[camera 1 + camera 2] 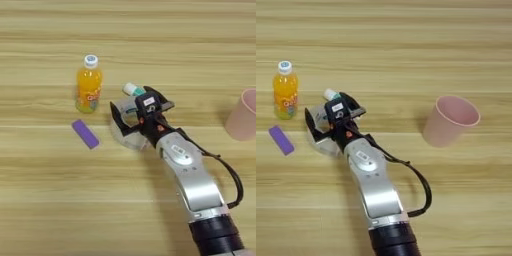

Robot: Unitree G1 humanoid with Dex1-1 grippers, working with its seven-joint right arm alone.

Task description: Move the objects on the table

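An orange juice bottle [89, 85] with a white cap stands upright at the left. A flat purple block [85, 133] lies on the table [60, 200] just in front of it. A clear roll of tape [131, 142] lies flat to the right of the block. My right gripper [131, 106] is down over the roll, open. One black finger curves along the roll's left side, and the other sits over its far right side. Whether the fingers touch the roll I cannot tell. The silver forearm [192, 180] comes in from the bottom right and hides the roll's right part.
A small white and teal thing [131, 89] shows just beyond the gripper, at the roll's far edge. A pink cup [451, 120] stands upright at the right, apart from the arm. A black cable [423, 190] loops off the forearm's right side.
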